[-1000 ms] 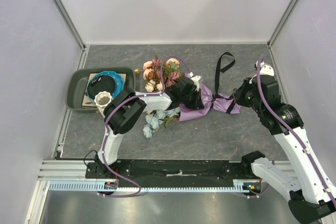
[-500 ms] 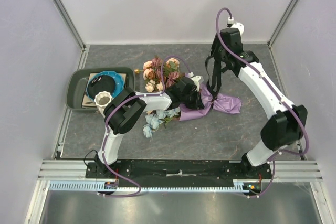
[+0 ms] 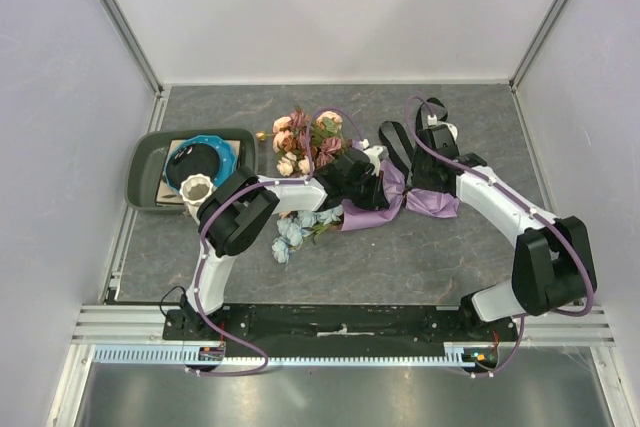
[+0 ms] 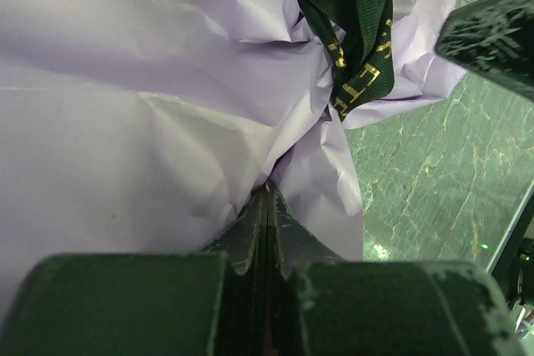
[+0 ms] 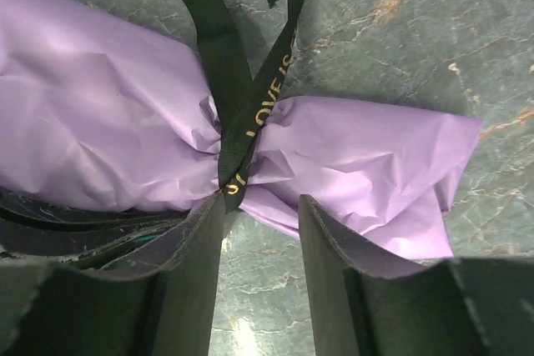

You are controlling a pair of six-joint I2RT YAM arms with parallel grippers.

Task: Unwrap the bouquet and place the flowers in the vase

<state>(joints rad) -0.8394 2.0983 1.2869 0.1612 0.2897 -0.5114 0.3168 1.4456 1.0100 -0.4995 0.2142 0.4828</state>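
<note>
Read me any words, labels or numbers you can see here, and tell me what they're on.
"LOVE IS": gold letters on the black ribbon, right wrist view. The letters below it fold under and can't be read.
Left wrist view: more gold letters on the ribbon, too creased and cut off to read.
Top view: no readable text.

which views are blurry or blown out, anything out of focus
Top external: sharp, evenly lit, soft shadows. Left wrist: left fingers blurred, paper washed pale, ribbon lettering crisp. Right wrist: right fingers soft, ribbon lettering legible, small glare on table.
</note>
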